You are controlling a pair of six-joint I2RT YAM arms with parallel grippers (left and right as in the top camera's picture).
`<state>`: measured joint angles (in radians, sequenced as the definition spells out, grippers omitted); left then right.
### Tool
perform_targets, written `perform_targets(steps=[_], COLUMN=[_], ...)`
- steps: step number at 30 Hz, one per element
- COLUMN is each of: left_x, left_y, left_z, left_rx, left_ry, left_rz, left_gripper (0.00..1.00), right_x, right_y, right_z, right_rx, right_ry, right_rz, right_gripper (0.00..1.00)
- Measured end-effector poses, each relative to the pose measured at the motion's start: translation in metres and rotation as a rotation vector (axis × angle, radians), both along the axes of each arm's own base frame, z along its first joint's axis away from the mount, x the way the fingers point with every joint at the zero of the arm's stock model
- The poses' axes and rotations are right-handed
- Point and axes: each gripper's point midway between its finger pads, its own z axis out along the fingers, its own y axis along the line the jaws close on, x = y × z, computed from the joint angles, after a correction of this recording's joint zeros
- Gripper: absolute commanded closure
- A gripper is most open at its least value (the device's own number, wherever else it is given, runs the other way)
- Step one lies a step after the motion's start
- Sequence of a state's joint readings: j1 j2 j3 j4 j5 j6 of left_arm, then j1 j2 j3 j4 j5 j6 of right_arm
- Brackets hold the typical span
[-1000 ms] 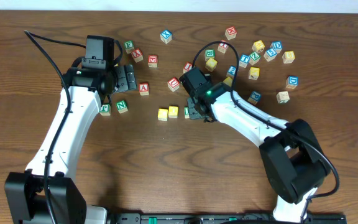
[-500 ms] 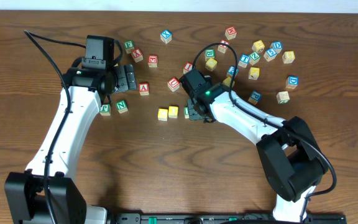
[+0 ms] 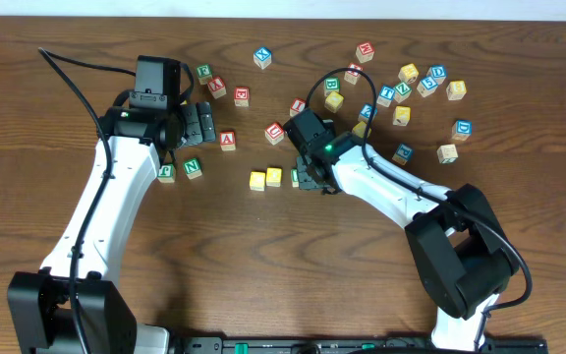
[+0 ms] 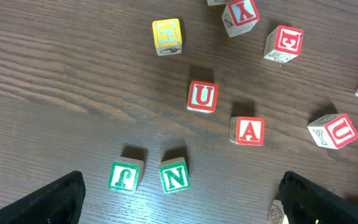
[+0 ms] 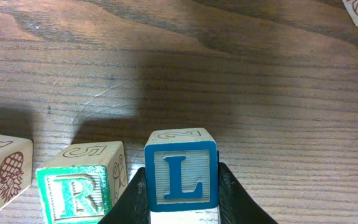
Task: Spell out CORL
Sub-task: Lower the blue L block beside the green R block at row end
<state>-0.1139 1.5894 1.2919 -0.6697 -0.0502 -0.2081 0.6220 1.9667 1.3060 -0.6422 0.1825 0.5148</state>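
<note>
Right now your right hand (image 5: 182, 202) is holding the blue L cube (image 5: 181, 176). Its two fingers (image 5: 132, 198) press on the left and right sides of the cube, and the L faces the wrist camera the right way up. You cannot tell from the pictures if the cube is resting on the tabletop (image 3: 263, 275) or is lifted a little.

The green R cube (image 5: 76, 190) stands just beside the L cube, on its left, with one finger in the small gap between them. From above, the first yellow cube (image 3: 256, 180) and the second yellow cube (image 3: 274, 176) sit side by side to the left of the R cube. All four make a short row near the middle of the tabletop.

Your left hand (image 4: 182, 208) is wide open. It hangs over the left half of the tabletop, nearer the far edge. Under it you can see a green N cube (image 4: 174, 176), a red A cube (image 4: 248, 131) and a red U cube (image 4: 202, 96), all lying apart from each other.

Many loose cubes (image 3: 408, 74) are spread out toward the far right corner.
</note>
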Motion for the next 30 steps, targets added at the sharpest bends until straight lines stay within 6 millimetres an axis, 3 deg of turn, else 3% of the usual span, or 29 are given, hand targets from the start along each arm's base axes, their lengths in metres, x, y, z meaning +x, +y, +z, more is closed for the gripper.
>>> perform_targets(steps=[19, 30], left_x=[0.0, 0.0], left_y=[0.0, 0.0], left_z=[0.0, 0.0], left_rx=[0.0, 0.0], left_ry=[0.0, 0.0], left_rz=[0.0, 0.0], left_gripper=[0.02, 0.02], right_x=[0.0002, 0.0006], right_y=[0.0055, 0.0047], right_z=[-0.0032, -0.0034], right_rx=[0.023, 0.02], right_ry=[-0.022, -0.026], right_rz=[-0.014, -0.019], right_gripper=[0.97, 0.68])
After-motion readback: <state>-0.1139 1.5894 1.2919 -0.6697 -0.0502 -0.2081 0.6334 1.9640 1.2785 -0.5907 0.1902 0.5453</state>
